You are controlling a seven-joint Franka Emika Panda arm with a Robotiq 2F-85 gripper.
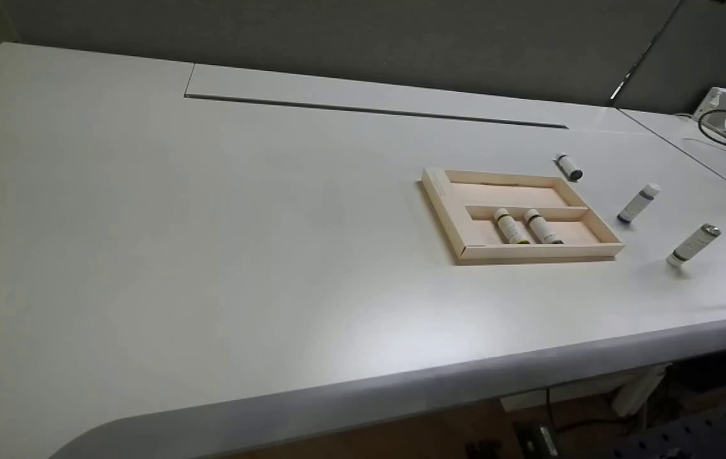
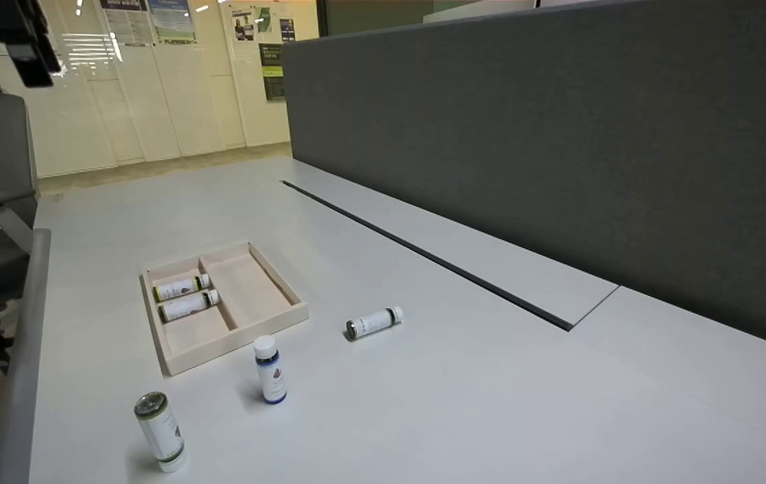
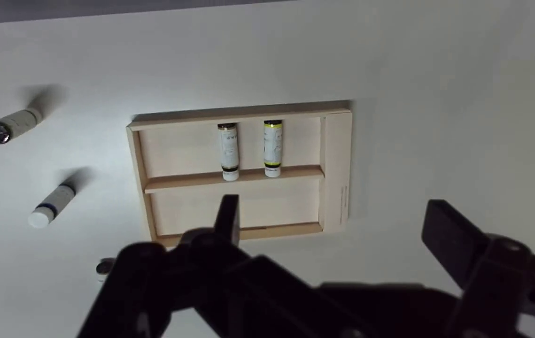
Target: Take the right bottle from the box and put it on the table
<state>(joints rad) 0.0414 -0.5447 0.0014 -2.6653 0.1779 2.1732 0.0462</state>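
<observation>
In one compartment of a shallow rectangular tray of pale unpainted wood [image 3: 337, 171], a white-labelled cylindrical brown-banded bottle [image 3: 229, 149] and a matching yellow-banded bottle [image 3: 273, 145] lie tilted, white caps apparently propped on the thin wooden divider [image 3: 178, 182]. One is the right bottle, but the wrist view and an exterior view reverse their sides, so I cannot tell which; choosing wrongly is one risk. Only a small gap parts them, so a fingertip [image 3: 453, 241] lowered there could knock the neighbour, and their smooth round sides may roll or slip in an off-centre grip. Above, the black, blocky gripper [image 3: 333, 206] has jaws spread wide, holding nothing. Beyond the tray, on a smooth, glossy white tabletop [image 1: 241, 255], a blue-banded bottle [image 2: 271, 376] stands cap up and a green-banded bottle [image 2: 162, 430] cap down; either might topple if brushed. A fifth bottle [image 2: 374, 324] lies on its side.
</observation>
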